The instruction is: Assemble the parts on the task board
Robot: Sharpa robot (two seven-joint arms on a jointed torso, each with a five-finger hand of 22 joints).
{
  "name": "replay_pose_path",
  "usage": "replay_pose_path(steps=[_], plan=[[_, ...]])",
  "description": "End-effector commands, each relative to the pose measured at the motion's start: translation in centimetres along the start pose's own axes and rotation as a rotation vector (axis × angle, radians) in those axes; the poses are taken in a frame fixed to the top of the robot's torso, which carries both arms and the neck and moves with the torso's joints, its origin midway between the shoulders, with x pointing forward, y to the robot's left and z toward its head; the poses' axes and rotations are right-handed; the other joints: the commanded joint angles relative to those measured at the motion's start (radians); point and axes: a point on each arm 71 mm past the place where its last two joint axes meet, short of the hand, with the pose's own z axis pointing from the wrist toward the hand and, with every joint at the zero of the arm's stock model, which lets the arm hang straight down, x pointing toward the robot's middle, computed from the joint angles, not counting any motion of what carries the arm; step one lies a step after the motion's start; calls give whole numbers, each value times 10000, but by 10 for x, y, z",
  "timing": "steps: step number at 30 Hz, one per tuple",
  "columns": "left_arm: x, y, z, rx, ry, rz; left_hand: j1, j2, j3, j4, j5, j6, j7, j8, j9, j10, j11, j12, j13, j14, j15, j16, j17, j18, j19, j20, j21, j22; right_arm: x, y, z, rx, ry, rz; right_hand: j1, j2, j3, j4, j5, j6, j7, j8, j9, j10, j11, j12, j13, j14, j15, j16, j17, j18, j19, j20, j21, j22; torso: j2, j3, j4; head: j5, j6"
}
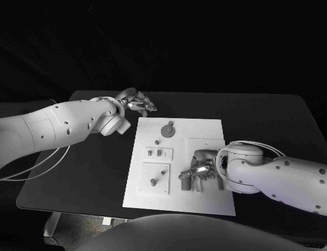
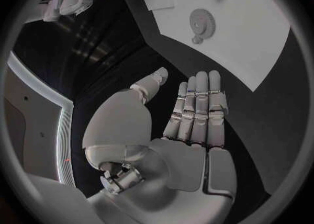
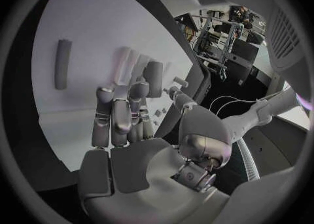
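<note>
Right robot hand over task board

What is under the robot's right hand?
Under the right hand lies the white task board. The fingers hover above it. Whether a small part sits beneath them cannot be seen, because the hand covers that spot.
</note>
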Motion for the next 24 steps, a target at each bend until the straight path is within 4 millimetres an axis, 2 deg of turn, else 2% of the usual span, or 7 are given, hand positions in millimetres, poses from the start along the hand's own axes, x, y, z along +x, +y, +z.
replay_pose_path(steps=[1,5,9,11,18,21,24], plan=[[2,-2,0,55,158,11,26,88,-6,43,-26,-54,-34,-61,11,-80,-13,41,-10,50,-11,-59,16,95,51,-21,-61,15,1,0,1,263,-88,-756,0,184,-83,-18,-42,123,-26,67,-12,124,-32,55,-13,172,-86,46,73,284,72,-60,58,142,2,1,1,-30,1],[2,-2,0,50,196,12,29,90,-4,42,-25,-54,-34,-61,11,-80,-13,42,-11,50,-11,-60,17,95,51,-22,-62,16,1,1,3,349,-273,-975,44,326,-107,-130,-21,175,-52,75,-16,196,-56,49,-24,238,-109,28,100,284,116,-84,68,133,1,-1,-1,-21,1],[2,-2,0,30,202,15,31,93,-3,43,-25,-54,-34,-61,11,-80,-13,42,-12,51,-12,-61,20,95,51,-22,-62,17,-1,1,6,480,-388,-1180,174,666,-176,-482,29,255,-72,84,-24,296,-84,37,-32,386,-141,9,214,284,193,-105,98,130,1,1,0,-35,1],[3,-2,0,27,218,15,31,94,-3,43,-25,-54,-34,-61,11,-79,-13,43,-12,51,-12,-61,20,95,51,-22,-62,17,0,2,7,492,-414,-1201,185,749,-203,-584,49,280,-79,86,-28,322,-93,34,-32,429,-148,3,258,284,208,-105,101,127,1,-1,0,-44,1],[3,-2,0,-6,279,22,29,96,-3,47,-25,-55,-33,-62,10,-79,-13,44,-13,52,-12,-63,24,94,52,-21,-62,18,1,5,11,543,-393,-1340,161,907,-245,-834,243,334,-97,77,-47,379,-104,16,-34,509,-159,-20,329,284,253,-105,100,114,2,-6,1,-37,1],[3,-1,0,-28,284,33,28,98,-3,50,-25,-55,-33,-63,10,-78,-13,45,-14,53,-12,-64,26,94,53,-21,-62,19,3,6,12,508,-341,-1342,173,1000,-240,-1025,513,362,-104,70,-59,410,-106,4,-31,545,-164,-34,355,284,284,-104,104,110,3,-2,4,-43,1],[3,-1,0,-55,294,53,28,99,-3,51,-25,-56,-33,-64,10,-78,-13,46,-14,54,-13,-65,28,94,53,-21,-62,20,5,8,12,436,-299,-1343,143,1011,-252,-1089,582,369,-102,64,-66,417,-107,-4,-31,551,-164,-42,356,284,293,-99,101,106,2,-4,4,-36,1]])
